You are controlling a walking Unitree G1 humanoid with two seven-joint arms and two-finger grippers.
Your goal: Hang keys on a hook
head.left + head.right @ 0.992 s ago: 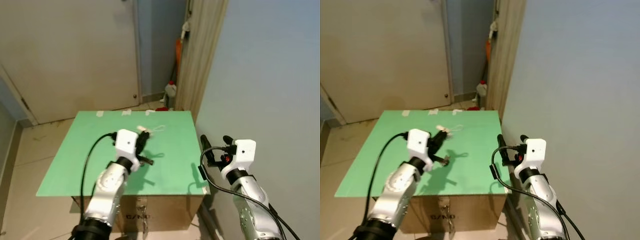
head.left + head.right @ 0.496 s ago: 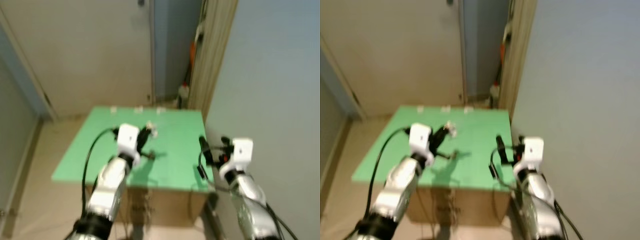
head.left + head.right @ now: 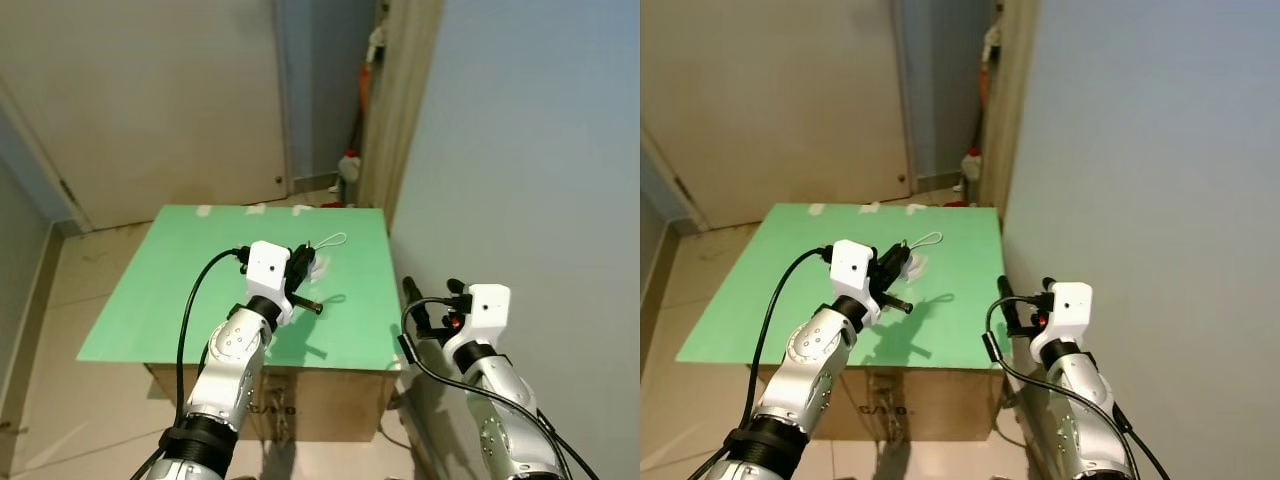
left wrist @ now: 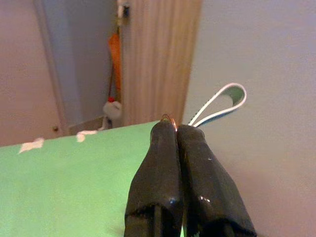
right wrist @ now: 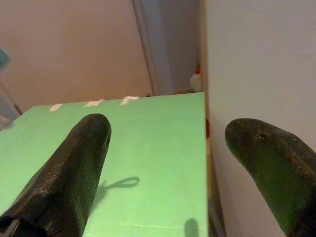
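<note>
The left pincer (image 3: pixel 305 270) is clenching the keys (image 4: pixel 169 120) by their ring, holding them up over the green table (image 3: pixel 150 290), near its far right part. A white cord loop (image 4: pixel 223 101) is sticking out past the fingertips, up and away from the robot toward the blue wall (image 3: pixel 540 150). The long axis of the cord is slanting off to the right of the pincer's own fingers. The key blades themselves are too hidden by the fingers to make out.

The step in hand looks like the carry: the keys are lifted, but no hook is identifiable yet. The next move is calling for finding the hook, then steering the open loop over its tip before letting go.

The right pincer (image 3: pixel 1023 308) is hanging released beside the table's right edge, fingers (image 5: pixel 74 168) spread wide.
</note>
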